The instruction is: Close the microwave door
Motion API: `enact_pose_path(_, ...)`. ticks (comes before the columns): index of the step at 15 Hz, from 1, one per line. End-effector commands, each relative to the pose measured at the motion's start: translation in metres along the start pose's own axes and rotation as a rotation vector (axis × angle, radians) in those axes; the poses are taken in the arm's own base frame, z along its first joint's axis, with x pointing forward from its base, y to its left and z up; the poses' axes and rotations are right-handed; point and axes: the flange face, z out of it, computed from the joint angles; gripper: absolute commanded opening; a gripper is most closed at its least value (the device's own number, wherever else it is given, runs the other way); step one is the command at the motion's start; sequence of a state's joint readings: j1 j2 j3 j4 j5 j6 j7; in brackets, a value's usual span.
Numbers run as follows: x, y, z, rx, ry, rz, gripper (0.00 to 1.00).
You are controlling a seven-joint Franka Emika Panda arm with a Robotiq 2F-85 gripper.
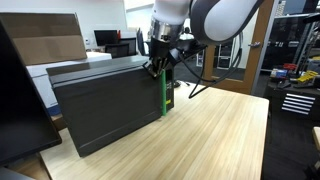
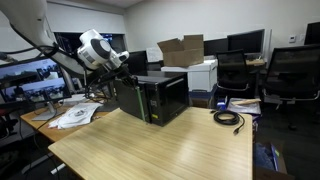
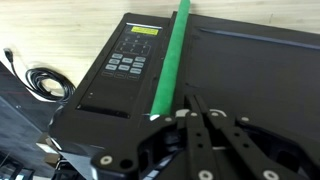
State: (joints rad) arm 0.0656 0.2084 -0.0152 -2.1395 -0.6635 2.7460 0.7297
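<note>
The microwave (image 1: 100,75) is a dark grey box on the wooden table, also seen in an exterior view (image 2: 150,95). Its door (image 3: 250,70) is a wide dark panel with a green strip (image 3: 170,60) along the edge next to the black control panel (image 3: 128,55). In the wrist view the door lies about flush with the control panel, and no interior shows. The door and strip also show in an exterior view (image 1: 105,110). My gripper (image 3: 190,98) is shut and empty, its fingertips against the door's top edge near the green strip (image 1: 158,62).
A coiled black cable (image 2: 230,118) lies on the wooden table (image 1: 220,135) beyond the microwave. A black monitor (image 1: 15,100) stands at the near edge. Cardboard boxes (image 2: 182,50), a white box (image 2: 203,72) and office chairs (image 2: 290,75) stand behind. Papers (image 2: 75,115) lie near the arm's base.
</note>
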Motion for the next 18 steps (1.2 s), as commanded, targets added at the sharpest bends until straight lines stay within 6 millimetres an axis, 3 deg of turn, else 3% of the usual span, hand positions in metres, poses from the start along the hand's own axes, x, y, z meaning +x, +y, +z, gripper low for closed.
enact_pose_path(1, 0.023, -0.004, 0.016, 0.003, 0.053, 0.027, 0.03)
enact_pose_path(4, 0.030, -0.008, 0.015, -0.018, 0.082, 0.031, 0.03)
enact_pose_path(8, -0.002, -0.032, -0.013, 0.063, -0.087, 0.058, 0.02)
enact_pose_path(11, -0.012, -0.049, -0.033, 0.101, -0.156, 0.050, 0.02)
enact_pose_path(12, -0.015, -0.053, -0.042, 0.091, -0.186, 0.045, 0.27)
enact_pose_path(18, -0.026, -0.054, -0.079, -0.017, -0.290, 0.037, 0.68)
